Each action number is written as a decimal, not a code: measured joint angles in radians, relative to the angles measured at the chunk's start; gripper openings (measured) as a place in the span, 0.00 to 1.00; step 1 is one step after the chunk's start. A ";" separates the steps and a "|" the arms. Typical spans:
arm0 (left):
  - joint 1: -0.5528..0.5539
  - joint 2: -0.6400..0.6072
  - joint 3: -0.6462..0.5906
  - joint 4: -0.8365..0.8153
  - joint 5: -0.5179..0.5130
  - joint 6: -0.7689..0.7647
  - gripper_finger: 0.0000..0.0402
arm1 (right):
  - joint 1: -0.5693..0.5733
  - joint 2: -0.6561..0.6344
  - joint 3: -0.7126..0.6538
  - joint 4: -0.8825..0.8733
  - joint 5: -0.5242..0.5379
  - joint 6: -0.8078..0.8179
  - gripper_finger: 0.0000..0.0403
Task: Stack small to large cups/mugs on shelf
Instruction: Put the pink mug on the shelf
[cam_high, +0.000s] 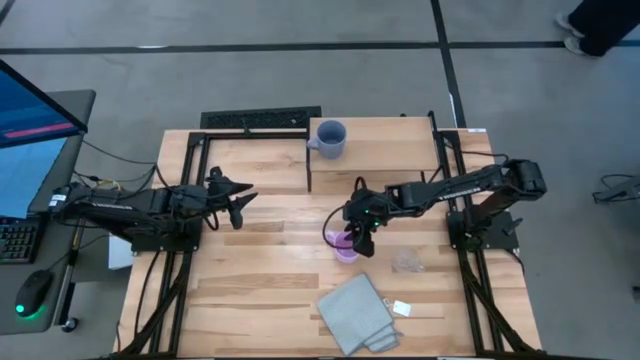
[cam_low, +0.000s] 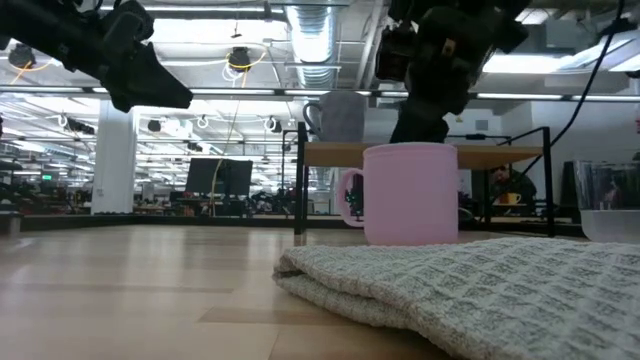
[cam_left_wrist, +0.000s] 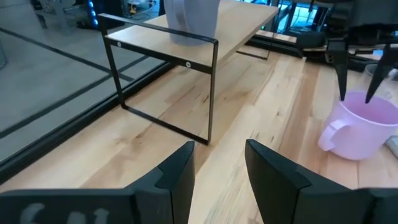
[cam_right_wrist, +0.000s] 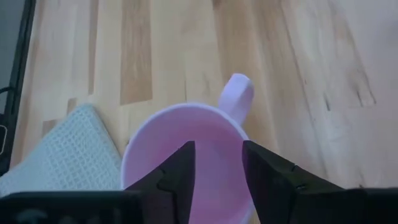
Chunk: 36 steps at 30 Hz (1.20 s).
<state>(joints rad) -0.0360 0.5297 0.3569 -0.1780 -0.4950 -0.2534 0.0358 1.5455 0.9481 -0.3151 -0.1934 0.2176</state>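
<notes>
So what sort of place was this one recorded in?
Probably an open-plan lab or office: a wooden table on a concrete floor, a monitor and keyboard beside it, ceiling ducts and desks behind.

The desk (cam_high: 250, 280) is pale planked wood with a smooth, slightly satin face. The shelf (cam_high: 385, 140) has a light wood top on thin black metal legs. The pink mug (cam_right_wrist: 186, 155) looks like smooth matt plastic; the blue-grey mug (cam_high: 331, 139) is smooth too. The folded cloth (cam_low: 480, 290) is a rough waffle weave. The clear cup (cam_low: 610, 200) is glossy and see-through. The fingers (cam_left_wrist: 180, 177) are matt black.
</notes>
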 joint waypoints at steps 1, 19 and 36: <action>0.000 0.000 0.000 0.000 0.000 0.005 0.33 | -0.003 0.000 0.000 0.001 0.008 0.002 0.38; 0.000 0.000 0.000 -0.031 0.001 0.010 0.33 | -0.012 -0.052 0.000 -0.052 0.095 -0.013 0.40; 0.000 0.000 0.000 -0.056 0.000 0.008 0.33 | -0.004 -0.051 -0.001 -0.113 0.086 0.046 0.39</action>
<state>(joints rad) -0.0360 0.5297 0.3569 -0.2337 -0.4946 -0.2451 0.0317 1.4940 0.9474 -0.4277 -0.1070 0.2634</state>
